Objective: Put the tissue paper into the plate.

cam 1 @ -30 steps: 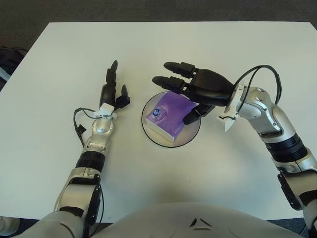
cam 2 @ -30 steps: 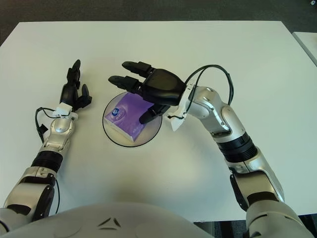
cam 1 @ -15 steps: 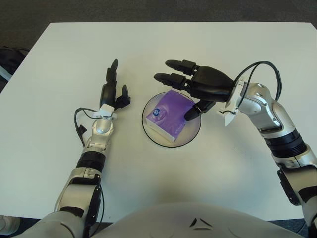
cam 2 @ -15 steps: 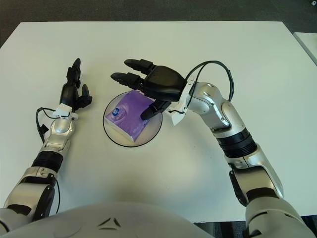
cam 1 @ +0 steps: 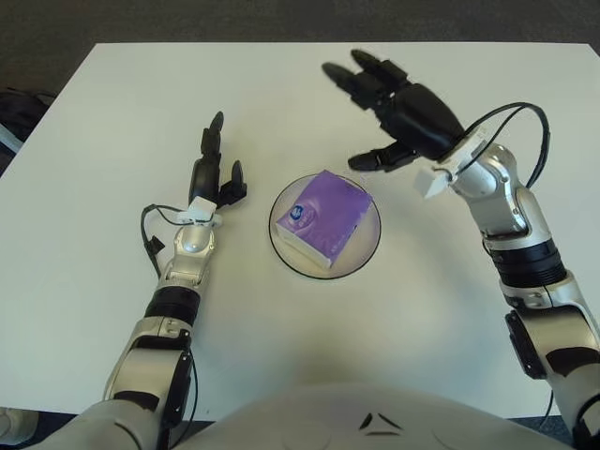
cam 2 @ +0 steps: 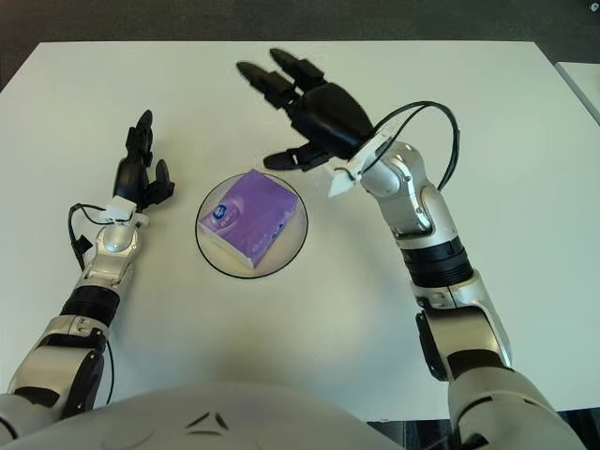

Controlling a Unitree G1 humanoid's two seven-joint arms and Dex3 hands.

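the purple soft pack of tissue paper [cam 1: 324,217] lies inside the round white plate [cam 1: 367,248] at the center of the white counter [cam 1: 394,319]. the right hand [cam 1: 403,103], fingers spread and holding nothing, hovers at upper right of the plate. the left hand [cam 1: 214,178] rests left of it, fingers relaxed.

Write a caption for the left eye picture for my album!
Purple tissue pack lying in the plate, right hand open above the table, left hand resting open beside it.

No readable text; the purple rectangular tissue pack [cam 1: 325,218] carries a small round blue-white logo, too small to read.
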